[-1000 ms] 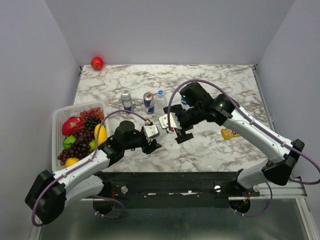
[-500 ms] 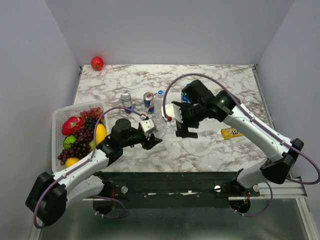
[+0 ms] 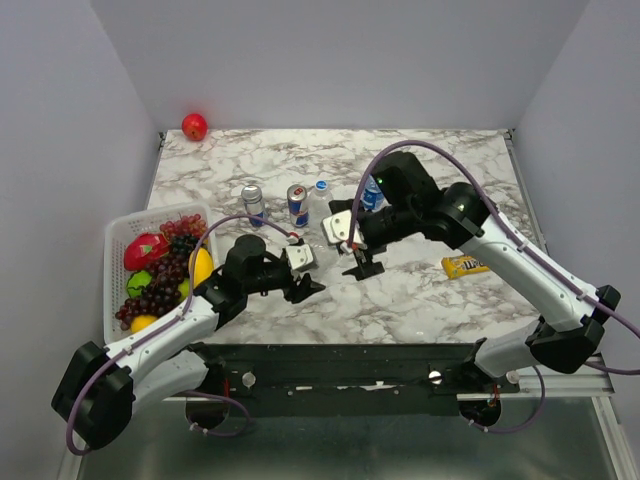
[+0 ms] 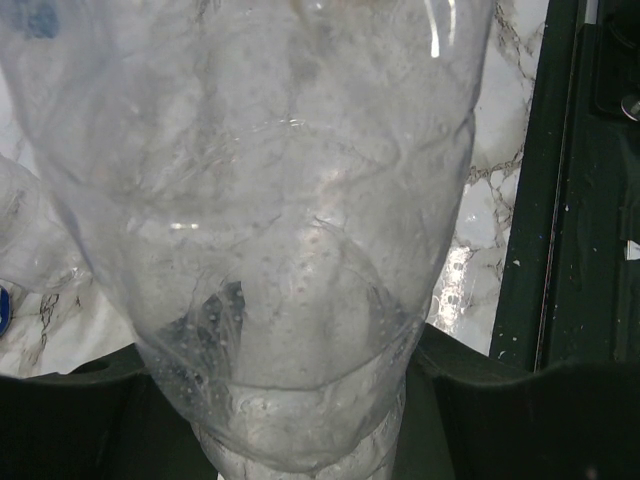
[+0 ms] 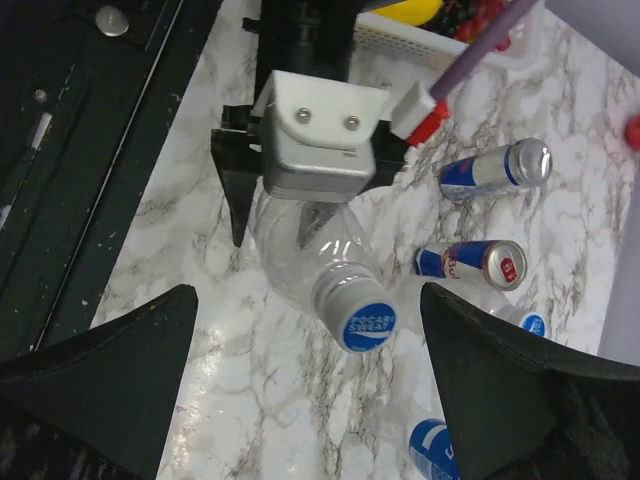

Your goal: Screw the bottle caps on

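right wrist: left gripper clamps bottle, blue cap on it

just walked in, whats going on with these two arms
The left gripper is clamped on a clear bottle. A blue cap sits on the bottle's neck. The right gripper hovers open just above that cap, not gripping it. Whether the cap is screwed tight cannot be told.
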You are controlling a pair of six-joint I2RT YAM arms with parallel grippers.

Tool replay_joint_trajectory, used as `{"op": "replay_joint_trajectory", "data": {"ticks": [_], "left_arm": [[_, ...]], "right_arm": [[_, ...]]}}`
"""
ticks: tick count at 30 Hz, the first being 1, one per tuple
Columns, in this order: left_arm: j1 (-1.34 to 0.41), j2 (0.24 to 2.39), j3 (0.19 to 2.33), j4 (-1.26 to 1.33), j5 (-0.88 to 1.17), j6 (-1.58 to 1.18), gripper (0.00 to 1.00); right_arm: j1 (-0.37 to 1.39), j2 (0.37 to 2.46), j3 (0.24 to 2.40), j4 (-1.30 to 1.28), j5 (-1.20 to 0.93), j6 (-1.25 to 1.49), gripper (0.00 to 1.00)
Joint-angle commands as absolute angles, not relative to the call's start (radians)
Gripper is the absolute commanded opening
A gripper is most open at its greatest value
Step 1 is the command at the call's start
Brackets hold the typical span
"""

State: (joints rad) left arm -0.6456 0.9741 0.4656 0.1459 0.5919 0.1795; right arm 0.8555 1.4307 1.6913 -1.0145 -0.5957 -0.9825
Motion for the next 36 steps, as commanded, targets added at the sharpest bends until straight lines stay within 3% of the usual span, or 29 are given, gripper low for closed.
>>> {"op": "replay_joint_trajectory", "data": {"ticks": [1, 18, 26, 32, 36], "left_arm": [[-0.649, 0.976, 0.502, 0.164, 0.634, 0.158, 0.00], [-0.561, 0.953, 0.471, 0.373, 0.508, -0.113, 0.00], [-0.558, 0.966, 0.471, 0.351, 0.538, -0.028, 0.00], [-0.578, 0.971, 0.483, 0.213, 0.653, 0.152, 0.00], [-0.584, 0.979, 0.505, 0.120, 0.692, 0.248, 0.00]], "right_arm": [[0.884, 1.425, 1.637, -1.005, -0.627, -1.092, 0.99], [0.887, 1.422, 1.565, -1.101, -0.465, -0.810, 0.99], [0.882, 1.451, 1.592, -1.226, -0.408, -0.687, 1.00], [0.859, 1.434, 1.693, -0.991, -0.305, -0.699, 1.00], [0.858, 1.427, 1.720, -0.904, -0.369, -0.773, 0.99]]}}
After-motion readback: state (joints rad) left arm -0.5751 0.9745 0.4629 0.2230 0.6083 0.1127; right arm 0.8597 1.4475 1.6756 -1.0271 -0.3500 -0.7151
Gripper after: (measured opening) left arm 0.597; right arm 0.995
